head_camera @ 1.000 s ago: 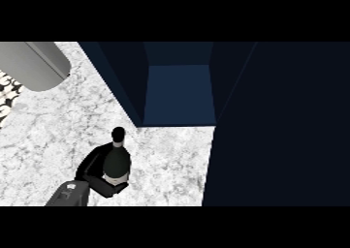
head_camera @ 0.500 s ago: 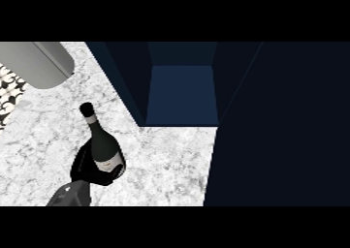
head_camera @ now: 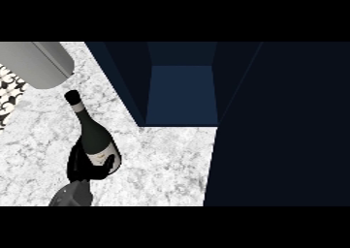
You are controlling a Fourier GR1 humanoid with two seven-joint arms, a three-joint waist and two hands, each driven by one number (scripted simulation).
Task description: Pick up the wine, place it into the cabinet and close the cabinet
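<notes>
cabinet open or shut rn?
Open. The cabinet shows its blue interior; the wine bottle is outside it, in the left hand.

1. My left fingers [head_camera: 75, 163] are black; the forearm [head_camera: 70, 194] behind them is grey.
2. The wine [head_camera: 93, 135] in my fingers is near-black glass with a pale grey label and a pale neck band.
3. The tabletop [head_camera: 167, 160] under my fingers is white marble, veined grey.
4. The cabinet [head_camera: 181, 92], right of my fingers, is dark navy, brighter blue inside.
5. Beyond my fingers lie a plain grey shape [head_camera: 34, 60] and a black-and-white patterned strip [head_camera: 4, 97].
</notes>
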